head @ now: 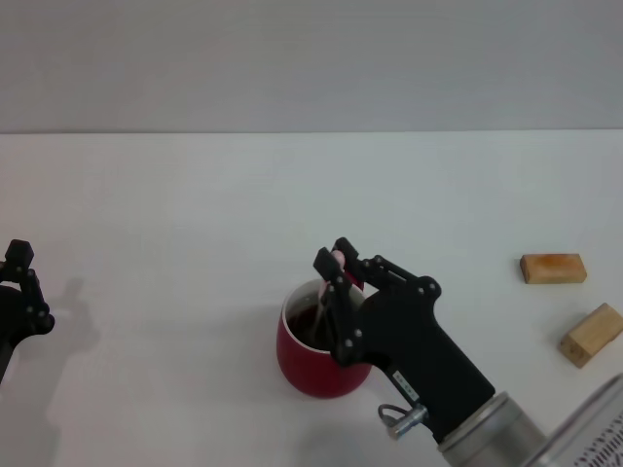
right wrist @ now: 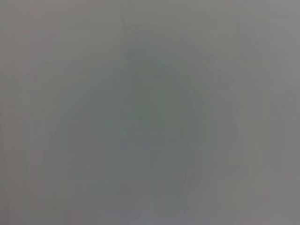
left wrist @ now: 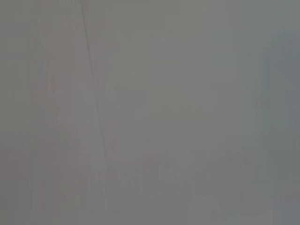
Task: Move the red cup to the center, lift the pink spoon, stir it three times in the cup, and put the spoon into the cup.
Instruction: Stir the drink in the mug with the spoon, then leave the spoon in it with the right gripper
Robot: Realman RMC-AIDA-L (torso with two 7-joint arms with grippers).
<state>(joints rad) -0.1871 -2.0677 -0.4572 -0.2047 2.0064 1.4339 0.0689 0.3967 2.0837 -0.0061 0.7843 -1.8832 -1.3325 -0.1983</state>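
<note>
The red cup [head: 310, 362] stands on the white table near the middle front, with dark liquid inside. My right gripper [head: 336, 268] hangs just over the cup's far right rim and is shut on the pink spoon [head: 338, 259]. Only the tip of the pink handle shows between the fingers, and a slim grey neck runs down into the cup. My left gripper [head: 21, 282] is parked at the left edge of the head view, away from the cup. Both wrist views show only a grey blur.
Two tan wooden blocks lie at the right, one [head: 553, 268] flat and one [head: 591, 334] tilted, nearer the front. My right arm [head: 458, 389] crosses the front right corner.
</note>
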